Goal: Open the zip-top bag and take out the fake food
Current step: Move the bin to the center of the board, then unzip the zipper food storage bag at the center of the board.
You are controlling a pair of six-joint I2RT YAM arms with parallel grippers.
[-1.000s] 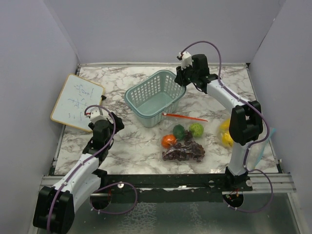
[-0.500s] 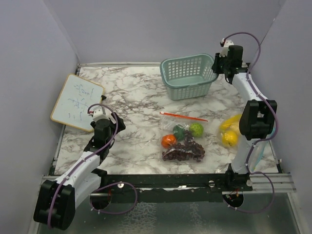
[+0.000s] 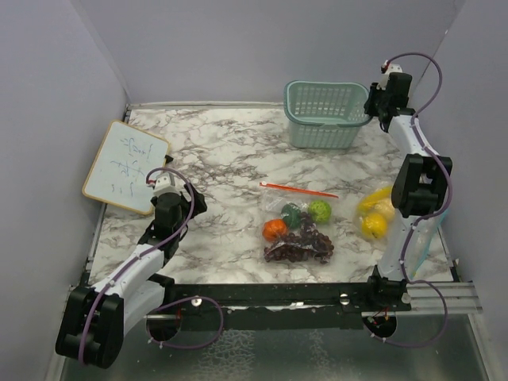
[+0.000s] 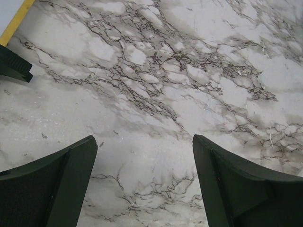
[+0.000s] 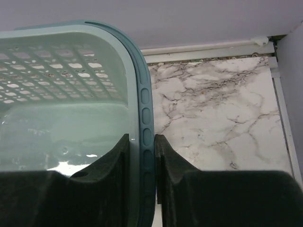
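The zip-top bag [image 3: 298,228] lies flat at the front middle of the marble table, its red zip strip [image 3: 298,190] at the far side. Inside it sit fake food pieces: an orange [image 3: 275,230], a dark green piece [image 3: 291,213], a lime [image 3: 320,210] and purple grapes [image 3: 300,248]. A banana [image 3: 373,197] and a lemon [image 3: 374,227] lie outside, to the bag's right. My right gripper [image 3: 373,107] [image 5: 142,138] is shut on the rim of the teal basket [image 3: 325,115] [image 5: 144,94] at the back right. My left gripper [image 3: 184,208] [image 4: 144,139] hangs open over bare marble, left of the bag.
A small whiteboard [image 3: 125,165] with a yellow edge [image 4: 14,19] lies at the left side. Grey walls close in the table on the left, back and right. The right arm's elbow [image 3: 421,186] stands over the banana and lemon.
The right arm has carried the teal basket from the table's middle to the back right corner. The left arm has shifted slightly, its gripper still open.
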